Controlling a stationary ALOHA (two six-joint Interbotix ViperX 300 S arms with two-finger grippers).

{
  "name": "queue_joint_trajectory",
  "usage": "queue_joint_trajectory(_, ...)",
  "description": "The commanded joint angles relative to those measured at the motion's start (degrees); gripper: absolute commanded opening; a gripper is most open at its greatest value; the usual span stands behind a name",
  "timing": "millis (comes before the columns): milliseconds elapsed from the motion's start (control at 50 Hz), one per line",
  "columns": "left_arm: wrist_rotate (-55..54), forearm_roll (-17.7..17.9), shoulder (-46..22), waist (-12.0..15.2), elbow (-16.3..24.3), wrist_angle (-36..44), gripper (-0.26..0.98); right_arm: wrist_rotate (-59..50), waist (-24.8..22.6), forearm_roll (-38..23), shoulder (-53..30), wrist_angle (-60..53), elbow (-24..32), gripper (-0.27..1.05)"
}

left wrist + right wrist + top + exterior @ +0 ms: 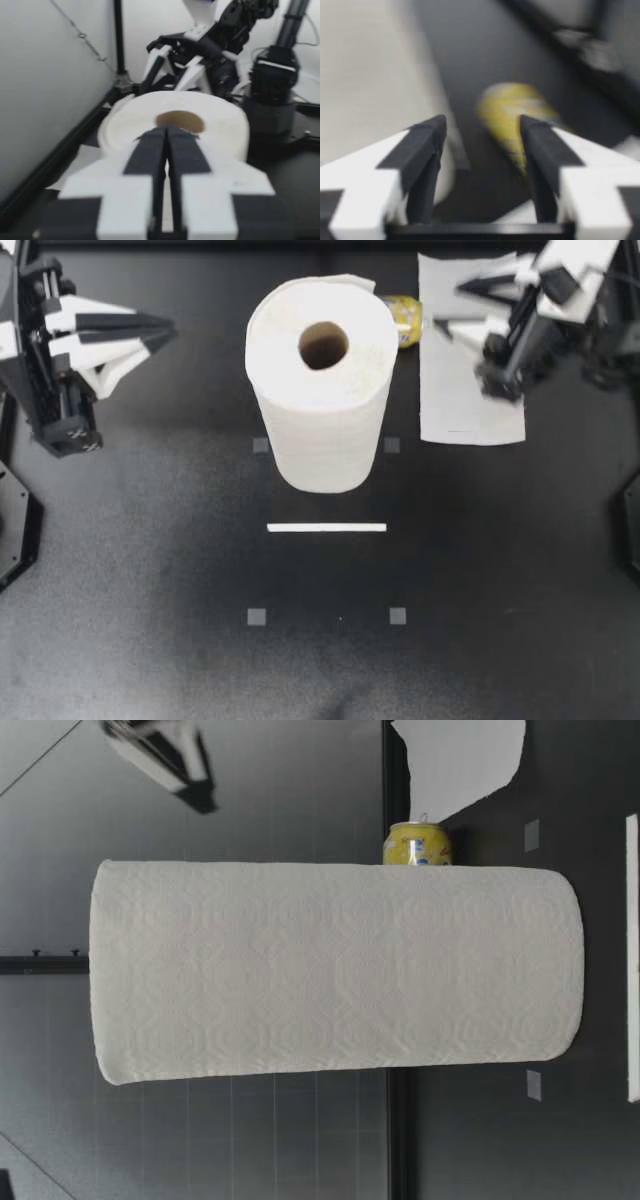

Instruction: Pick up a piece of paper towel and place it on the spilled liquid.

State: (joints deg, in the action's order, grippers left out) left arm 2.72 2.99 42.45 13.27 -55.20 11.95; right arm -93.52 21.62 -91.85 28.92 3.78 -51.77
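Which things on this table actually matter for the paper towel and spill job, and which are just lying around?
For the job:
- loose paper towel sheet, lying flat below my right gripper
- paper towel roll, standing upright
- yellow can on its side behind the roll, likely the spill's source, though no liquid shows

Just lying about:
- white strip
- grey square markers

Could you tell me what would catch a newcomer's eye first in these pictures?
The big white roll standing upright mid-table dominates. To its right a loose sheet lies flat under my right gripper, whose fingers are open, and a yellow can sits between roll and sheet.
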Motion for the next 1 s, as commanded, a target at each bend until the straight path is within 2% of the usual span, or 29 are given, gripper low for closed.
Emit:
queue_joint_trajectory(0, 0.09, -0.09, 0.79, -1.93, 0.88, -0.44, 0.1, -0.35, -3.08, 0.44, 3.69, -6.42, 0.62, 0.5)
queue_joint_trajectory(160, -0.18, -0.44, 1.23, -6.94, 0.79, -1.14, 0.1, -0.88, -8.17, 1.49, 7.21, -13.62, 0.7, 0.36)
queue_joint_trajectory(340, -0.44, -0.26, 1.05, -8.7, 1.49, -1.32, 0.1, -0.7, -12.3, 3.69, 11.34, -13.71, 1.32, 0.2)
queue_joint_trajectory(480, -0.53, -0.09, 0.09, -8.79, 1.85, -1.14, 0.1, -0.53, -12.57, 3.69, 13.36, -12.66, 3.16, 0.16)
queue_joint_trajectory(680, -0.44, -0.09, -0.35, -8.79, 1.93, 0.44, 0.1, -0.53, -12.57, 3.69, 11.69, -12.83, 5.89, 0.16)
queue_joint_trajectory(980, -0.09, -0.09, -0.35, -8.79, 2.29, 0.79, 0.1, -0.53, -12.57, 3.69, 11.16, -13.27, 5.8, 0.16)
